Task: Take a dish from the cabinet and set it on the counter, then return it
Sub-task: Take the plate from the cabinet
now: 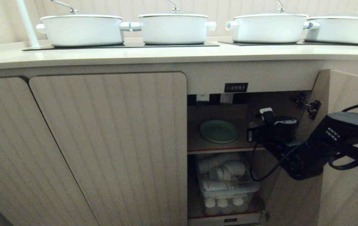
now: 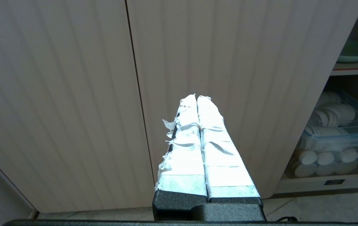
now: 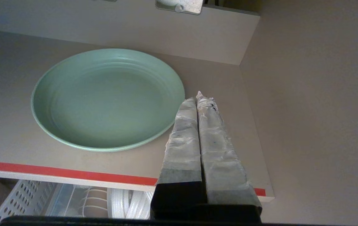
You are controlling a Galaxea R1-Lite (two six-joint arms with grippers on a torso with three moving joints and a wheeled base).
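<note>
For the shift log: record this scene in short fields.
dish: mint-green dish flat on the shelf, untouched
cabinet: cabinet door open; clear bin of white lids below the shelf
right claw: right claw shut, empty, over the shelf beside the dish's rim
left claw: left claw shut, empty, facing closed doors
counter: counter holds four white pots, no dish

A small black label (image 1: pixel 235 87) with white characters, too small to read, sits above the open cabinet (image 1: pixel 223 125), upper centre-right.
</note>
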